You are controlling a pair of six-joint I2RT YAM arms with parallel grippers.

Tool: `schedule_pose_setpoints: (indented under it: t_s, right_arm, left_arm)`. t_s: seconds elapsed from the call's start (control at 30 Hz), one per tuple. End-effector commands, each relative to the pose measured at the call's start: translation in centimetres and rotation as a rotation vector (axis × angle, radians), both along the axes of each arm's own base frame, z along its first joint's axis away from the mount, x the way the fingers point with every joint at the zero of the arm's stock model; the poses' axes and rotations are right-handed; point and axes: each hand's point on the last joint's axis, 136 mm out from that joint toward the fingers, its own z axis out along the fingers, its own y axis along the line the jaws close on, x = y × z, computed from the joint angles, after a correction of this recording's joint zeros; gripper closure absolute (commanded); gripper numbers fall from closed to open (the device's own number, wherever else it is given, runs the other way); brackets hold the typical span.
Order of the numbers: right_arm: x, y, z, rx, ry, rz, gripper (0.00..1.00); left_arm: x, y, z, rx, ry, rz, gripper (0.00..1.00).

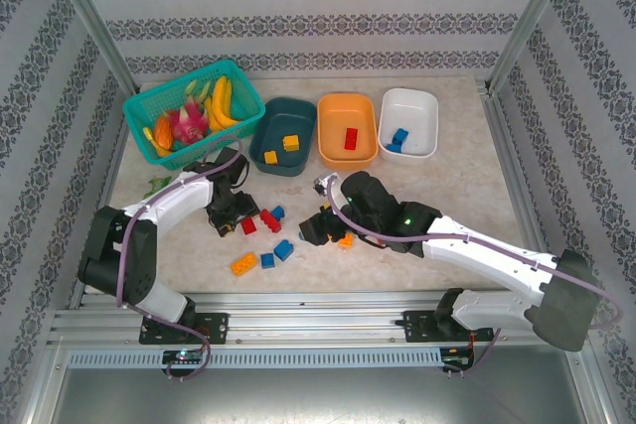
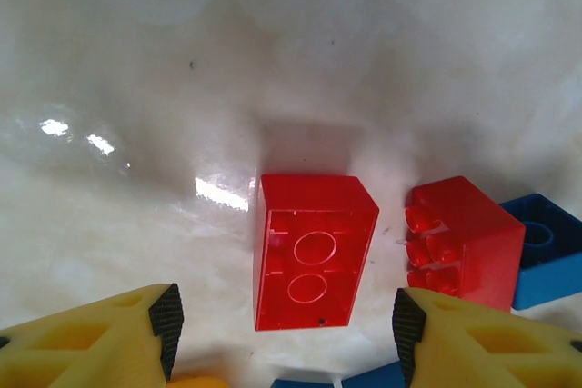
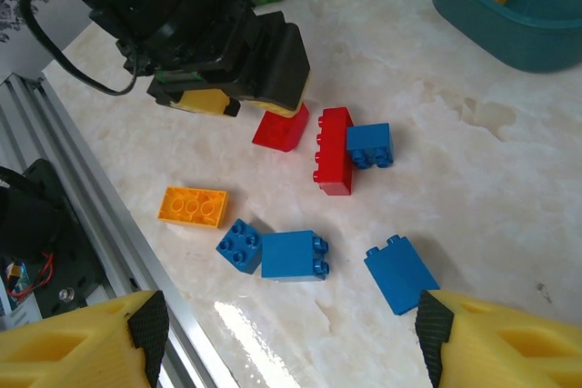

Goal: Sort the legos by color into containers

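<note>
I see few studded plastic bricks in the rounded tubs, perhaps eight loose; left gripper and right gripper gape, empty.

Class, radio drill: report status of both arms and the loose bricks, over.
Left gripper, jaws open, over a small red plastic brick, hollow underside showing. Right gripper, jaws open, above loose blue plastic bricks. Another red brick close beside.

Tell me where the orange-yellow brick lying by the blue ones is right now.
In the top view the orange-yellow brick lies left of centre, near the front edge of the table, just left of two blue bricks.
</note>
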Motion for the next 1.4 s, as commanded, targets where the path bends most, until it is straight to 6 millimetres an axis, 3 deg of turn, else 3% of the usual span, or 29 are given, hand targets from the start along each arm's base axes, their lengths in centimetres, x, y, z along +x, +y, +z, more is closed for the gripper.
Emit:
schedule_pose_setpoints:
  t_s: [0.0,0.37,0.77,0.87,1.03,1.2,1.37]
  right_arm:
    - [0.3,0.2,0.1,0.009,-0.012,-0.013,0.25]
    - [0.6,0.2,-0.2,0.003,0.003,-0.017,0.25]
    - [1.2,0.2,-0.4,0.003,0.019,-0.037,0.25]
    - [1.6,-0.1,0.4,0.019,0.01,-0.053,0.25]
    - [4.4,-2.3,3.6,0.09,-0.035,-0.199,0.25]
    - [9.3,-7.0,6.3,0.143,-0.076,-0.466,0.22]
    - [13.1,-11.2,7.1,0.154,-0.057,-0.646,0.22]
  left_arm:
    - [1.0,-0.2,-0.1,-0.012,-0.025,-0.032,0.35]
    - [0.9,-0.5,-1.9,-0.011,0.011,-0.055,0.41]
    - [1.0,-0.2,-2.6,0.028,0.023,-0.088,0.66]
    - [1.7,0.0,-0.5,0.061,-0.025,-0.101,0.68]
    - [4.8,-1.9,6.3,0.067,-0.18,-0.181,0.68]
    - [10.1,-7.7,10.9,0.003,-0.314,-0.294,0.68]
    - [15.5,-13.5,12.2,-0.041,-0.4,-0.387,0.68]
